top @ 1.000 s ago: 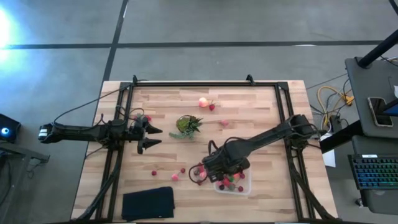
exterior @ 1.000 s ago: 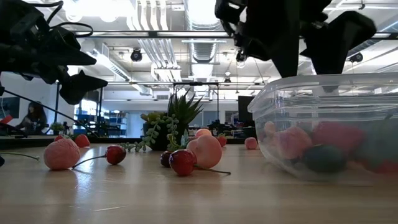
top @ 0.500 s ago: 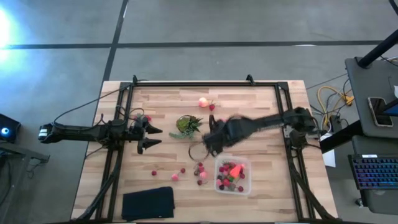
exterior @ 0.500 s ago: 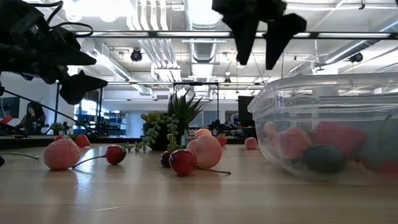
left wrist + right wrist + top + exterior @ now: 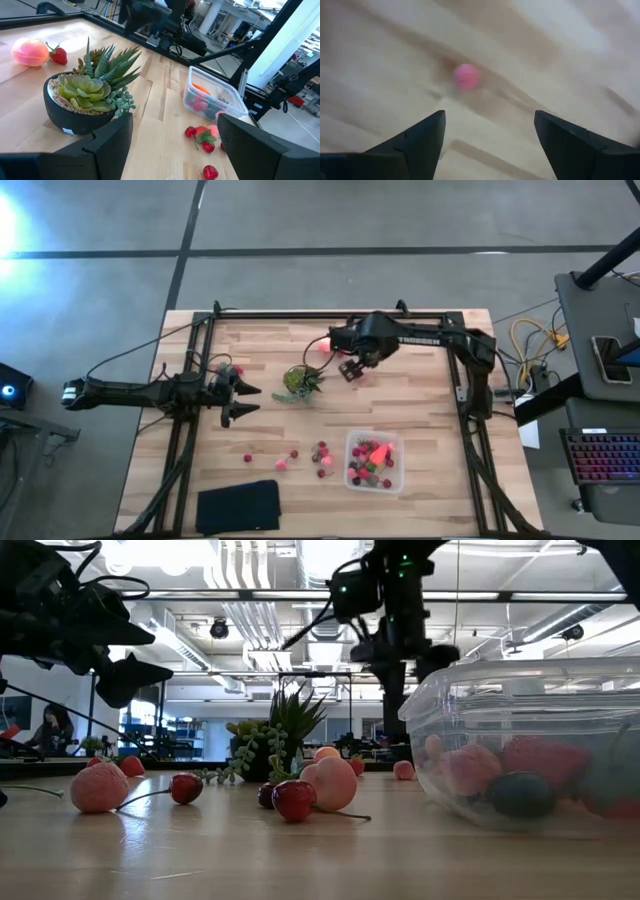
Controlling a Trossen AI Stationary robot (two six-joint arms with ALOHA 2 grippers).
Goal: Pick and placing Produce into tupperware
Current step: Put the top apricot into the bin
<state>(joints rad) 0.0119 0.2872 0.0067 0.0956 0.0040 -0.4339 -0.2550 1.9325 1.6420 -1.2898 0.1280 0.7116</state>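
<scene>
The right gripper (image 5: pixel 352 367), wide open and empty, is held above a small pink berry (image 5: pixel 466 76) on bare table; apparently light, round and roll-prone, it is best pinched across its middle.

Landmark: your potted plant (image 5: pixel 300 383) stands mid-desk (image 5: pixel 420 410).
Tupperware (image 5: pixel 375 463): nearer you, right of it.
Loose berries (image 5: pixel 322 455): between plant and tupperware.
Pad (image 5: pixel 238 506): front-left of plant.
Right pincer (image 5: pixel 352 366): just right of plant.

Right pincer (image 5: pixel 352 367) open over the table's far side, apparently empty; left pincer (image 5: pixel 243 400) open, idle.
</scene>
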